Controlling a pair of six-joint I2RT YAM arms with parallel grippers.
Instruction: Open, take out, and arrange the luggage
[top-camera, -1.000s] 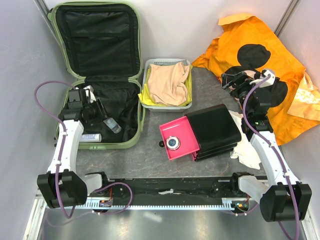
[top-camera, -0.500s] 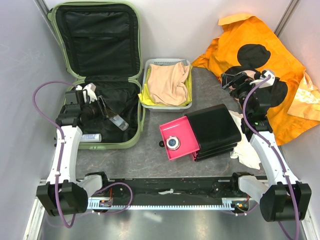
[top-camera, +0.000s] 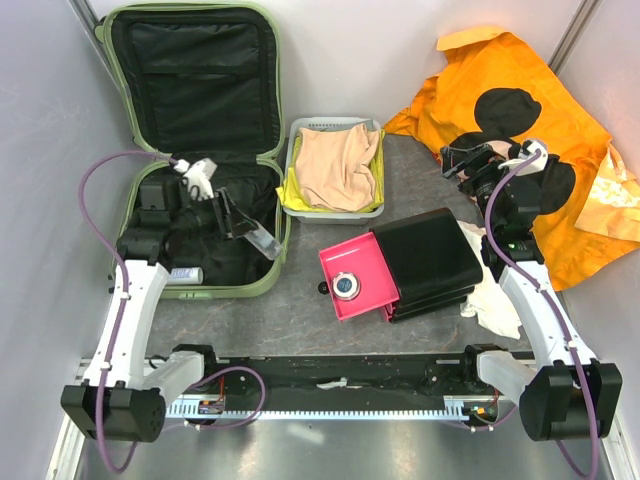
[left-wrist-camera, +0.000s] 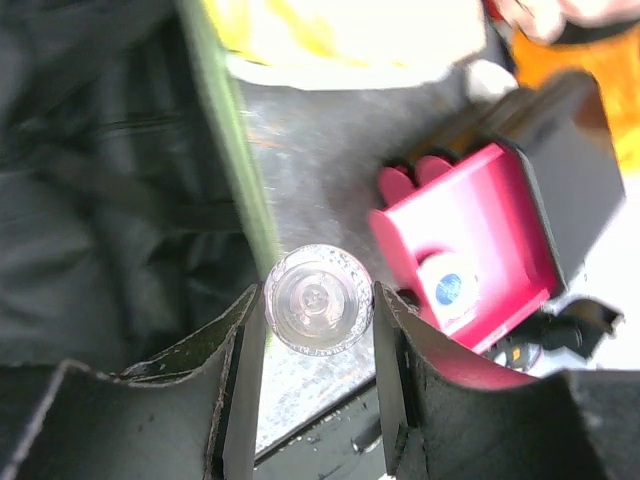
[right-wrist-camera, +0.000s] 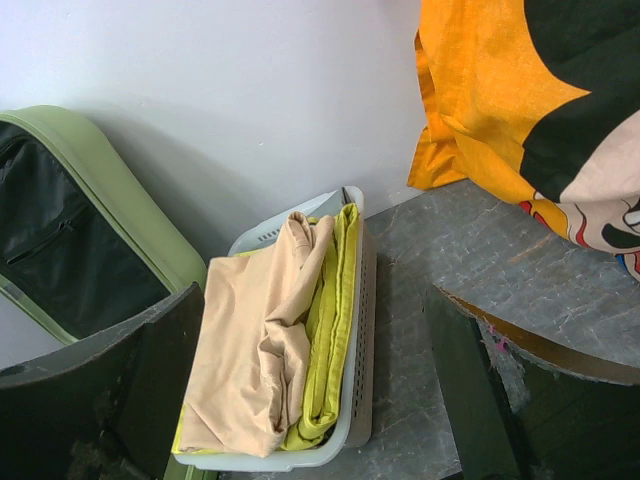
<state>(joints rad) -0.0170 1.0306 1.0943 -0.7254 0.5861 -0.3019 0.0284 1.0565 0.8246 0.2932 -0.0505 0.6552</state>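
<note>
Luggage (top-camera: 190, 95) lies open. I see my left gripper (left-wrist-camera: 320, 298) clamping a clear bottle (top-camera: 262, 241); my right gripper (right-wrist-camera: 315, 293) has its jaws wide apart.

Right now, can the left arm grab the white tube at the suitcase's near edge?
Probably not yet: the left gripper is shut on a clear bottle. The white tube lies uncovered in the suitcase, likely reachable once the bottle is released.
</note>
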